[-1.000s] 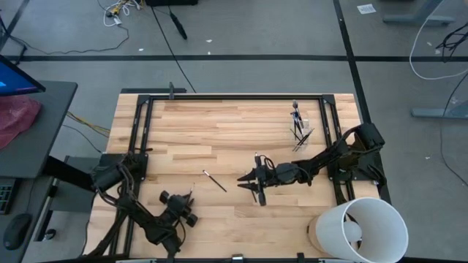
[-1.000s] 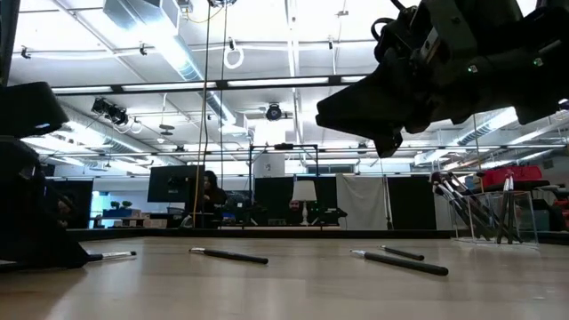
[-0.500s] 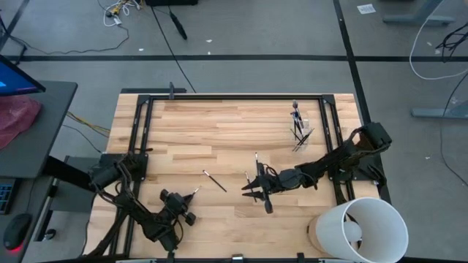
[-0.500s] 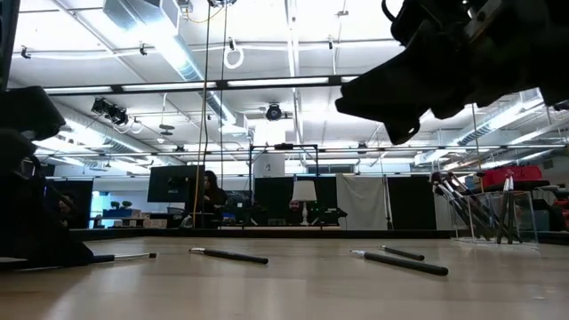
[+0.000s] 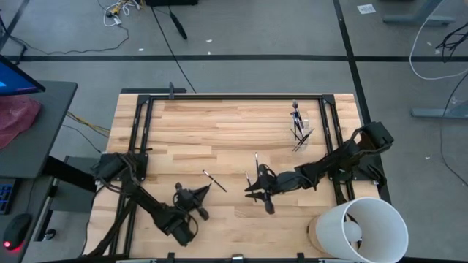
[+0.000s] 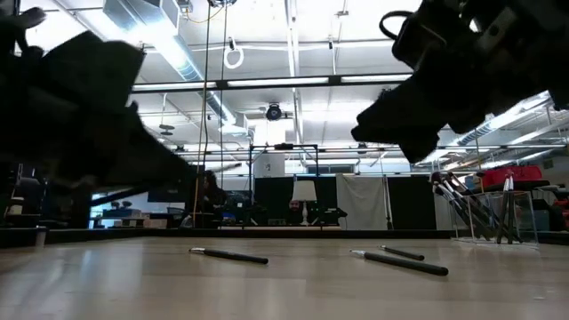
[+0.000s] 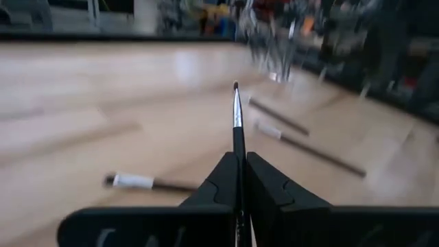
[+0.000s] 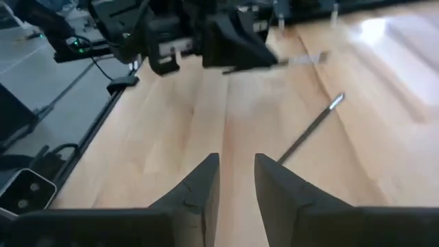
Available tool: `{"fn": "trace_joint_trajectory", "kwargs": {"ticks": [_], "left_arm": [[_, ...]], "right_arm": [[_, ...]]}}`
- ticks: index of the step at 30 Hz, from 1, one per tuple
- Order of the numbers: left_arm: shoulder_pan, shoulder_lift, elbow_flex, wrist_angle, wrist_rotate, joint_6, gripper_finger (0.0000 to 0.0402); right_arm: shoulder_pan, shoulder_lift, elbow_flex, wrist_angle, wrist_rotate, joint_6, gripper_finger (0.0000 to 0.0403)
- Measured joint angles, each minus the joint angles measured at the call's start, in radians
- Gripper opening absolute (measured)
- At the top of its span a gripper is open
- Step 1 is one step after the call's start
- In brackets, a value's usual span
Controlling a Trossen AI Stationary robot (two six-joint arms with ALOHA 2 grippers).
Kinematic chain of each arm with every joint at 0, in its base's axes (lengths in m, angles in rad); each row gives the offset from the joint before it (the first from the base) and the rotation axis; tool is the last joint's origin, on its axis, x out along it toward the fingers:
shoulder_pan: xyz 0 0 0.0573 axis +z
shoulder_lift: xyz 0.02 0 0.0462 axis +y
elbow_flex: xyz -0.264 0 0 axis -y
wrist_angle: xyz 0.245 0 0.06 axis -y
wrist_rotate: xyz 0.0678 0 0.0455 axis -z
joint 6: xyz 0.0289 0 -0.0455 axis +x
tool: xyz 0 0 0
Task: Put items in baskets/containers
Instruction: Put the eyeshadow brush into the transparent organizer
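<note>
Wooden table fills the high view, with a big white bucket at its near right corner. Both dark arms reach in toward the middle. The left gripper hangs over the near centre-left of the table, its fingers pressed together on a thin brush whose pale ferrule and tip poke out past them. The right gripper sits near the middle, just beside loose brushes, its fingers slightly spread with nothing between them. A clear cup stands at the far right of the table, already stuffed with several brushes leaning out of it. Three loose brushes lie flat on the wood: one between the two grippers, and two more close by the right gripper.
</note>
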Motion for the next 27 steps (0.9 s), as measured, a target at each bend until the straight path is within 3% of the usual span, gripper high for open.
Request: {"fn": "trace_joint_trajectory", "kwargs": {"ticks": [5, 8, 17, 21, 27], "left_arm": [[0.032, 0.000, 0.000, 0.084, -0.098, 0.075, 0.0015], [0.039, -0.002, 0.001, 0.116, -0.120, 0.111, 0.0015], [0.036, -0.008, 0.002, 0.225, -0.124, 0.185, 0.0015], [0.036, -0.008, 0.003, 0.344, -0.092, 0.318, 0.0015], [0.046, -0.009, 0.003, 0.550, -0.044, 0.573, 0.0014]], "right_arm": [[0.000, 0.074, 0.000, 0.092, 0.011, 0.054, 0.0094], [-0.002, 0.145, 0.000, 0.235, 0.011, 0.065, 0.0101], [-0.058, 0.314, 0.026, 0.517, 0.009, 0.132, 0.0173], [-0.060, 0.355, 0.070, 0.558, -0.017, 0.071, 0.0195], [-0.066, 0.357, 0.133, 0.486, -0.053, 0.015, 0.0192]]}}
